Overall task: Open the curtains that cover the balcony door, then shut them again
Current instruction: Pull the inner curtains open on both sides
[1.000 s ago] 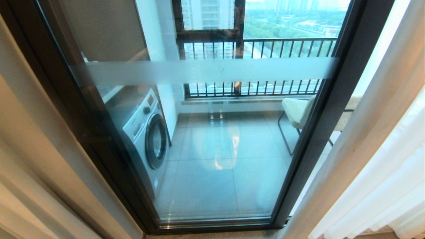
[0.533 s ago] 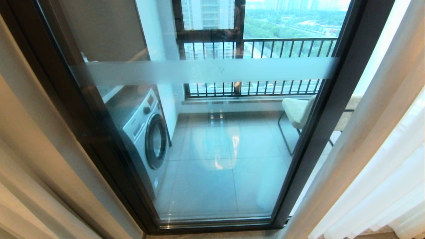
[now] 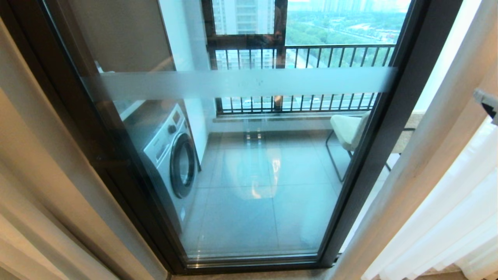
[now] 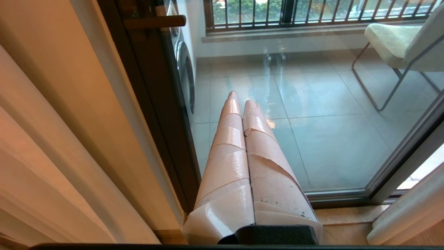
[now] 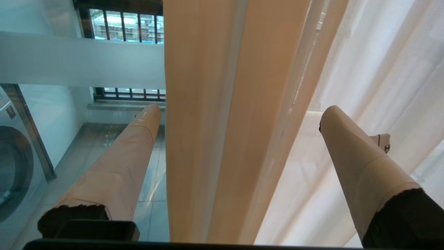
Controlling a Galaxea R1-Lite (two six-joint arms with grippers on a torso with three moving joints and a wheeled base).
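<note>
My right pincer (image 5: pixel 239 111) is spread wide round the tan drape (image 5: pixel 222 121) w/ sheer curtains (image 5: pixel 381 69) beside – head view shows only its tip; left pincer (image 4: pixel 242 104) pressed together, facing the balcony door (image 4: pixel 312 121).

Right gripper (image 5: pixel 239 111) raised at the right of the scene, fingers (image 5: pixel 138 139) spread wide apart, pointing away and upward. Left gripper (image 4: pixel 241 100) held low at the near left, fingers pressed together, empty.
</note>
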